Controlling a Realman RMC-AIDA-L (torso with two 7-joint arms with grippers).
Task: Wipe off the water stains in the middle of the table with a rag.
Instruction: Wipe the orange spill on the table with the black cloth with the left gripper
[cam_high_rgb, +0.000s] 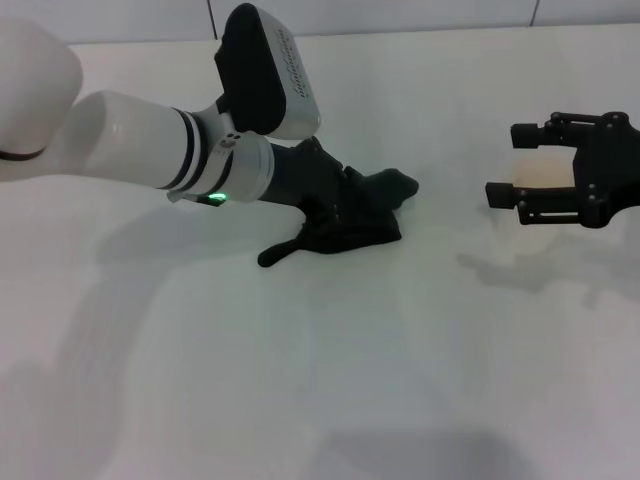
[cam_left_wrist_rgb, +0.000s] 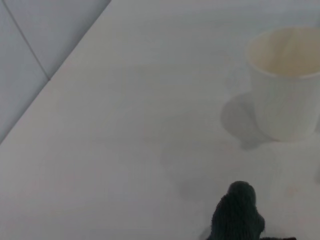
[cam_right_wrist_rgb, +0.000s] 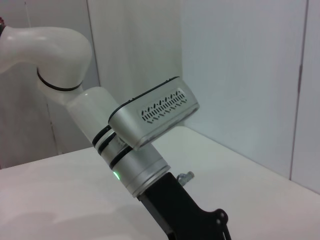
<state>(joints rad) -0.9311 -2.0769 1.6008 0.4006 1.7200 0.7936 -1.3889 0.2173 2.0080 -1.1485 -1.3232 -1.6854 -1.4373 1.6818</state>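
Observation:
The dark green-black rag (cam_high_rgb: 372, 228) lies bunched in the middle of the white table (cam_high_rgb: 300, 380), its narrow tail pointing toward the front left. My left gripper (cam_high_rgb: 340, 205) presses down into the rag and is shut on it. A tip of the rag shows in the left wrist view (cam_left_wrist_rgb: 237, 215). The water stains are hidden; no blotch shows around the rag. My right gripper (cam_high_rgb: 503, 165) hovers open to the right, apart from the rag.
A white paper cup (cam_left_wrist_rgb: 287, 85) stands upright on the table to the right of the rag; in the head view the cup (cam_high_rgb: 545, 172) shows between my right gripper's fingers. The left arm (cam_right_wrist_rgb: 150, 115) reaches in from the left. A wall borders the table's far edge.

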